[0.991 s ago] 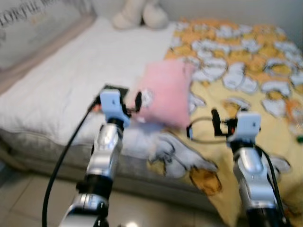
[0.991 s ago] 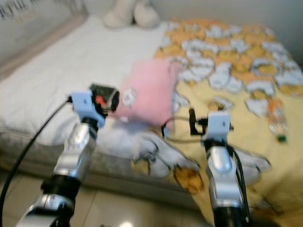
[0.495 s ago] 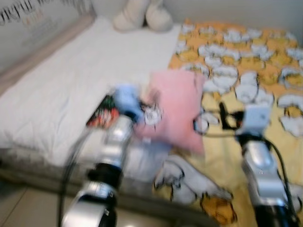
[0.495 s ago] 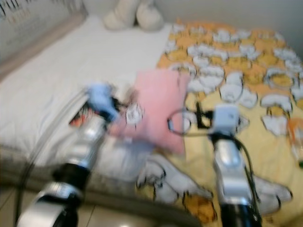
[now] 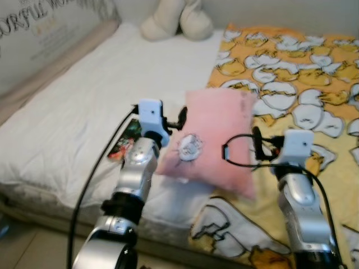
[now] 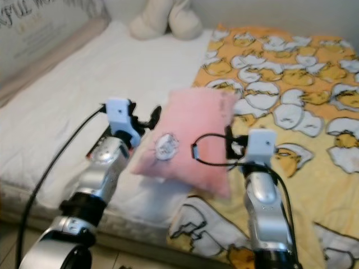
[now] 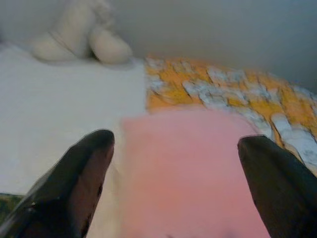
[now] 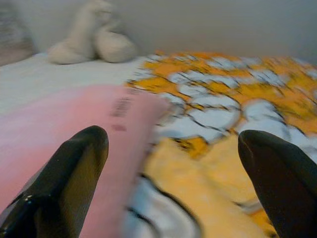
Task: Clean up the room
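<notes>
A pink pillow [image 5: 216, 134] with a small white emblem lies on the bed, across the edge of the yellow blanket [image 5: 291, 61]. My left gripper [image 5: 178, 116] is at the pillow's left edge, open, and the left wrist view has the pillow [image 7: 188, 168] between its wide-apart fingers [image 7: 84, 168]. My right gripper [image 5: 256, 143] hovers at the pillow's right side, also open. In the right wrist view the pillow [image 8: 74, 119] lies toward one finger [image 8: 69, 168] and the blanket [image 8: 213, 163] fills the gap.
A white sheet [image 5: 84, 95] covers the bed's left half. A colourful flat packet [image 5: 124, 140] lies on it beside my left arm. A cream plush toy [image 5: 176, 19] sits at the far end, and a lettered cushion [image 5: 39, 33] leans at far left. The bed's front edge is below my arms.
The camera has come closer to the bed and the view has sharpened. Both grippers now flank the pink pillow more closely, the left one at its edge.
</notes>
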Tool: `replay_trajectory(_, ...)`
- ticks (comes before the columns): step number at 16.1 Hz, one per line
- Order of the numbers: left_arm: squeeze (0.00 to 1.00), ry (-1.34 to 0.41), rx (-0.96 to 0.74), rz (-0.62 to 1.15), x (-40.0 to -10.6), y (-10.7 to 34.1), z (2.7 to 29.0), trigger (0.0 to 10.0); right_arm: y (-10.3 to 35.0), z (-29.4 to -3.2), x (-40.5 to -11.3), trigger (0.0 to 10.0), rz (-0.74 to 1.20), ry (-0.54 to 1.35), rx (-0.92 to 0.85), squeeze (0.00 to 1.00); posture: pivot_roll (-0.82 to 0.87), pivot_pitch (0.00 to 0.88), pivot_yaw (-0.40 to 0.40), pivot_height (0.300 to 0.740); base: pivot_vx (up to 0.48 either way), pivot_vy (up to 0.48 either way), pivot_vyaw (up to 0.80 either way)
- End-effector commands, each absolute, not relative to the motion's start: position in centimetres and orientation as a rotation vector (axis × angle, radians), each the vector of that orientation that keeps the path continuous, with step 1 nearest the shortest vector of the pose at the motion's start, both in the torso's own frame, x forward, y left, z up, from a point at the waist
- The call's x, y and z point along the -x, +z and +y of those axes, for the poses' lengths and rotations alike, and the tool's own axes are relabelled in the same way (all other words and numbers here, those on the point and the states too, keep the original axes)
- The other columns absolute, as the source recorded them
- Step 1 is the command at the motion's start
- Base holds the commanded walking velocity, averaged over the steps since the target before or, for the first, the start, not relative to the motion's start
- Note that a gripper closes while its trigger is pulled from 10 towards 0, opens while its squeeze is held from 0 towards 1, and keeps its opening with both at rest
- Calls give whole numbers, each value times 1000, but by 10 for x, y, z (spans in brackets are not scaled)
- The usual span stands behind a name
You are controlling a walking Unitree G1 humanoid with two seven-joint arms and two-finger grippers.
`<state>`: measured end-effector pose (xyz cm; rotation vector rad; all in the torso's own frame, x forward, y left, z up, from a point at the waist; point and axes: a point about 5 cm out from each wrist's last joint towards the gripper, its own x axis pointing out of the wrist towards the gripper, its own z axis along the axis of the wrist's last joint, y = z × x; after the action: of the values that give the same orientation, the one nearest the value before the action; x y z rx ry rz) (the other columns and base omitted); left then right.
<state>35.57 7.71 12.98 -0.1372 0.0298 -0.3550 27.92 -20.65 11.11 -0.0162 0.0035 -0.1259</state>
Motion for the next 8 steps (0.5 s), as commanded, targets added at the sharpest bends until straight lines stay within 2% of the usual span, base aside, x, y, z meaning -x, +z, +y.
replay_trajectory(1,0,-330,122,58,-364,131,92,10000,115,-207,-284,10000,10,-128,-43,0,-234,0,57,740,0,0,0)
replay_trajectory(4,0,-227,134,207,-381,122,117,10000,111,-219,-300,10000,77,-134,-101,0,-248,3,74,740,0,0,0)
replay_trajectory(6,0,-226,154,269,-388,124,119,10000,95,-233,-309,10000,165,-172,-236,0,-263,25,90,740,0,0,0)
replay_trajectory(8,0,-213,246,302,-393,129,123,10000,105,-230,-320,10000,151,-121,-277,0,-282,58,102,740,0,0,0)
